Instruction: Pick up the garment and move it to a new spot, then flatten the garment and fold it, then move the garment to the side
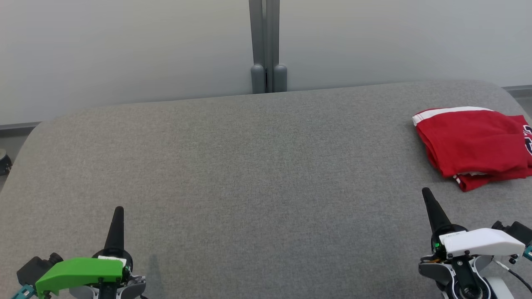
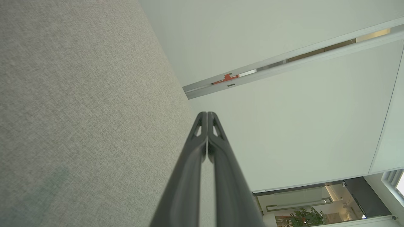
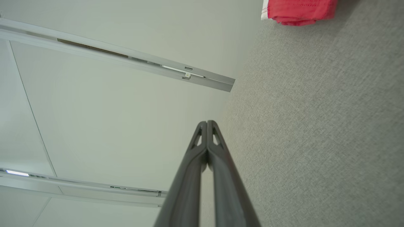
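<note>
Looking down on the grey fabric-covered table (image 1: 266, 166), I have the red garment (image 1: 474, 145) lying at the table's far right corner, its right side cut off by the edge of the head view. It is a compact, layered bundle with a white band along its far edge and a sliver of white trim at its near edge. I cannot tell whether it is a jersey or shorts. The right wrist view catches a corner of it too (image 3: 300, 11), flat on the table.

Both arms sit at the table's near edge with nothing in them: the left gripper (image 1: 119, 214) toward the near left corner, the right gripper (image 1: 428, 195) just short of the garment. Each has its 2 fingers pressed together into 1 dark spike, confirmed close up in the wrist views (image 2: 207, 115) (image 3: 207, 123).

My read is that the cloth is light, limp and thin – no stiffness to lean on, and the layers will likely slide apart if I catch only the top 1. If I had to lift it again, I would pinch through the whole stack at the near folded edge, and support the far side with the other arm – dragging on this textured table could undo the fold.
</note>
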Motion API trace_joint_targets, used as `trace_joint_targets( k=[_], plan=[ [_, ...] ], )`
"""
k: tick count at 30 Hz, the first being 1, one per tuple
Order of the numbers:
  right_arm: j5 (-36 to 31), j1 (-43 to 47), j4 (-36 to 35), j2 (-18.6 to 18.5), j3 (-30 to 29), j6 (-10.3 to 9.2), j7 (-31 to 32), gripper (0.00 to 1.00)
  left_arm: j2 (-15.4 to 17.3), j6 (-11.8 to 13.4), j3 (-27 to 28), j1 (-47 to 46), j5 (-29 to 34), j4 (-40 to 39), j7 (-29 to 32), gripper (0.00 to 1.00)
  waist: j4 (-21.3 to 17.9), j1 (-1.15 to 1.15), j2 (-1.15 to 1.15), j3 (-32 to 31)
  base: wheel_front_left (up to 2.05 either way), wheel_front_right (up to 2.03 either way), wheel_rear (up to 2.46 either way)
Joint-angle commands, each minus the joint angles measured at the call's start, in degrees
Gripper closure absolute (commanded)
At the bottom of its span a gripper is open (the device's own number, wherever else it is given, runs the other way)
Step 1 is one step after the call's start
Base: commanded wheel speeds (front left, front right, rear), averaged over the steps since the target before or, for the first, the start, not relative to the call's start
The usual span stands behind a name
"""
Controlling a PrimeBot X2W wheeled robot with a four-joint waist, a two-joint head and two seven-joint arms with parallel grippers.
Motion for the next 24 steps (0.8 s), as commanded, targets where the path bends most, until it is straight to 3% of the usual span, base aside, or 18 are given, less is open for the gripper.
trace_joint_targets(
  k=[1,24],
  plan=[
    [1.5,-1.4,-0.1,-0.4,-0.3,0.03,0.4,1.0,0.5,-0.3,0.5,-1.6,-1.5,-0.1,0.3,1.0,0.0,0.0,0.0,0.1,0.0,0.0,0.0],
    [12.4,-3.0,0.6,-0.8,-1.3,0.03,2.6,1.0,0.6,-1.1,2.0,-3.8,-11.7,0.8,2.9,1.0,0.0,0.0,0.0,1.2,0.0,0.0,0.0]
  ],
)
